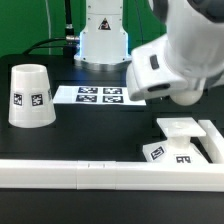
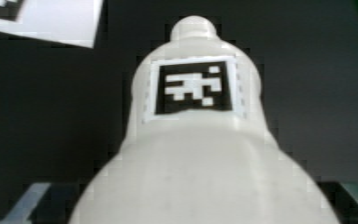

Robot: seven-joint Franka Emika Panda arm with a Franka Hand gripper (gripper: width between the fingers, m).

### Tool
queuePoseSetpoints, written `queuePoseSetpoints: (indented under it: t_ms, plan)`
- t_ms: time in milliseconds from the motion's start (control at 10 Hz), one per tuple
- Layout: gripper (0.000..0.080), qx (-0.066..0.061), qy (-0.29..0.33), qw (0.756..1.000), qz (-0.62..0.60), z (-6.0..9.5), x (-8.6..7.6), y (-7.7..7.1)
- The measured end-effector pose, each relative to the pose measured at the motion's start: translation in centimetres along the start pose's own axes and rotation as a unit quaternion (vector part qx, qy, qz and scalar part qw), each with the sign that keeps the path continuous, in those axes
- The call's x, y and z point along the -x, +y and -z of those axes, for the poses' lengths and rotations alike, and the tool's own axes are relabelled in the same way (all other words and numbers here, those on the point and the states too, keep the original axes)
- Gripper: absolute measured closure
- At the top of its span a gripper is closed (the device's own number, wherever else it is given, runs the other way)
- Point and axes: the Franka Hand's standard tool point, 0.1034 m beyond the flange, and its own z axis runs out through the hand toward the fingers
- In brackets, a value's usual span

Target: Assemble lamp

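The white bulb fills the wrist view, its stem end pointing away and a square tag on its side. My gripper is shut on its round head, with dark fingers showing at both sides. In the exterior view the arm's white hand hangs above the table's right half, blurred, and hides most of the bulb. The tapered shade stands mouth-down at the exterior view's left. The flat square base lies at the right, below the hand, against the rail.
The marker board lies at the table's middle back; its corner also shows in the wrist view. A long white rail runs along the front edge. The robot's pedestal stands at the back.
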Motion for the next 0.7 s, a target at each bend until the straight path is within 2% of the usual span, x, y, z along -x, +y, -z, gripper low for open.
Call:
queuePoseSetpoints:
  t_ms: [100, 200, 400, 500, 600, 700]
  plan:
    - [0.0225, -0.003, 0.003, 1.000, 0.000, 1.6, 0.7, 0.2]
    - [0.0225, -0.004, 0.011, 1.000, -0.007, 2.3, 0.6, 0.1]
    - [0.0225, -0.002, 0.032, 0.999, -0.006, 2.2, -0.1, 0.2]
    - [0.0225, 0.001, 0.071, 0.997, -0.007, 2.8, -1.1, 0.2]
    - [0.0225, 0.004, 0.099, 0.995, -0.007, 3.0, -1.1, 0.3]
    - [0.0225, 0.019, 0.149, 0.988, 0.022, 3.9, -1.8, 0.8]
